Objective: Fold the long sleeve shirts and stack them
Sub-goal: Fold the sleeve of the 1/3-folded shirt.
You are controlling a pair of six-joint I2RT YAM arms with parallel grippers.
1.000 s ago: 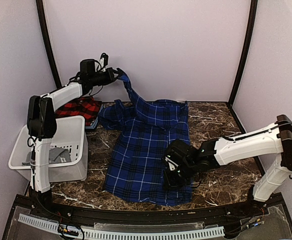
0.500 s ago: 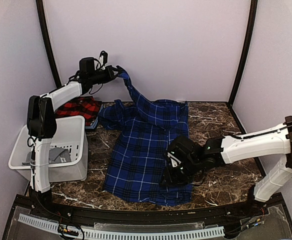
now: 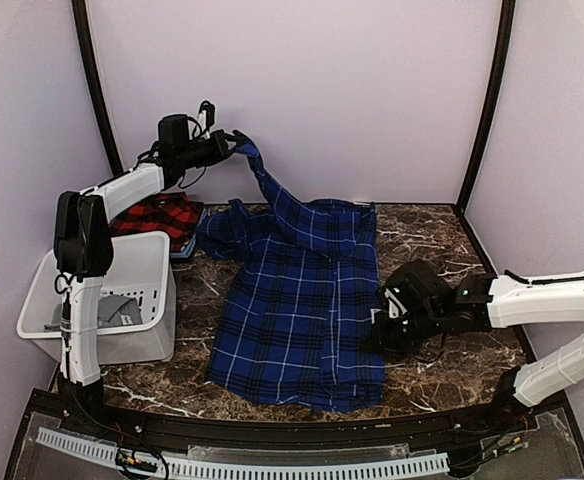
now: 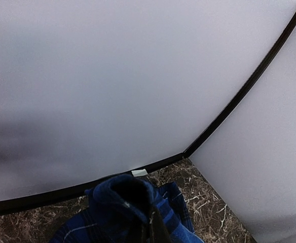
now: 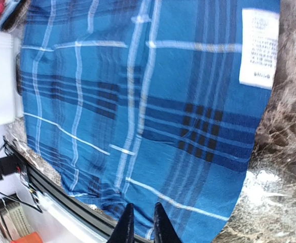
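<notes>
The dark blue long sleeve shirt (image 3: 292, 300) lies spread on the marble table, collar toward the back. One sleeve (image 3: 269, 192) is pulled up and back to the left, and my left gripper (image 3: 240, 146) is shut on its end, high near the rear wall. In the left wrist view, blue cloth (image 4: 120, 195) bunches around that gripper (image 4: 150, 230). My right gripper (image 3: 377, 340) sits low at the shirt's right edge. Its fingertips (image 5: 142, 225) stand a narrow gap apart over the cloth (image 5: 138, 101) with nothing between them. The red-and-black shirt (image 3: 162, 218) lies at the back left.
A white bin (image 3: 160, 272) holding grey items stands at the left, in front of the red-and-black shirt. A white label (image 5: 259, 48) shows on the blue shirt's inside. A black frame rail and a white cable tray (image 3: 272, 466) run along the near edge.
My right gripper opened, left the shirt's lower right part and drew back to its right edge, jaws now nearly together. The left gripper still holds the raised sleeve.
</notes>
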